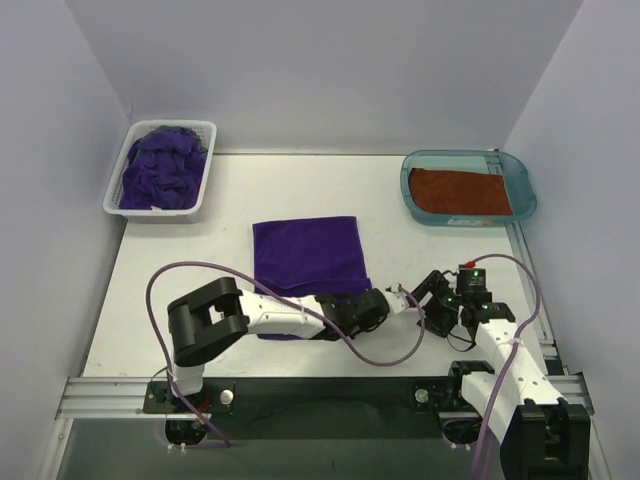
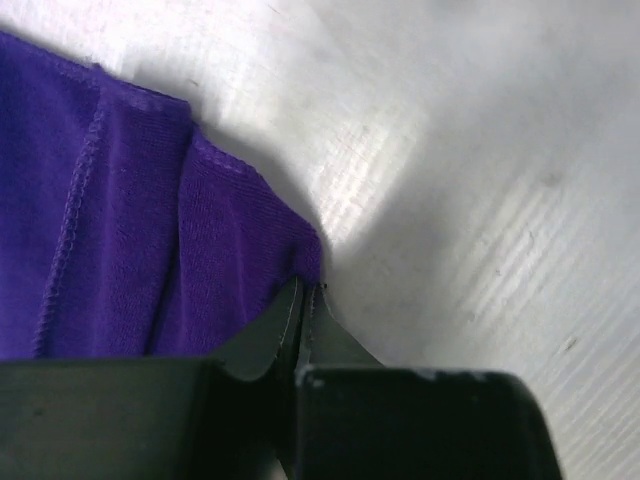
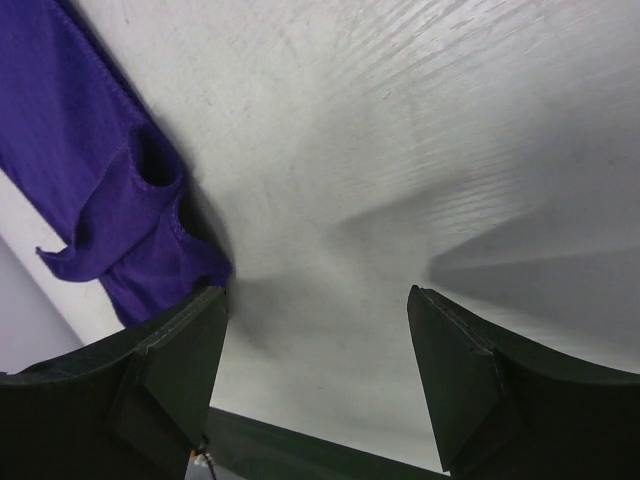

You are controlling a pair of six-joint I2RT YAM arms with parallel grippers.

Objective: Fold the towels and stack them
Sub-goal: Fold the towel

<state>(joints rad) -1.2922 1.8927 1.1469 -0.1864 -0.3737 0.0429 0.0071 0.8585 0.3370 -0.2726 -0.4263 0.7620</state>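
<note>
A deep purple towel [image 1: 305, 255] lies folded in the middle of the table. My left gripper [image 1: 402, 299] reaches across the near edge to the towel's near right corner. Its jaws [image 2: 308, 292] are shut, and the corner of the purple towel [image 2: 200, 250] is pinched and drawn up into the tips. My right gripper [image 1: 436, 300] sits just to the right, open [image 3: 315, 295] over bare table. The purple towel's corner [image 3: 130, 220] lies beside its left finger [image 3: 185, 335]. A rust-orange towel [image 1: 460, 190] lies flat in the teal tray [image 1: 525, 205].
A white slotted basket [image 1: 120, 205] at the back left holds a heap of purple towels [image 1: 160, 170]. White walls close in the table on the left, back and right. A metal rail [image 1: 300, 385] runs along the near edge.
</note>
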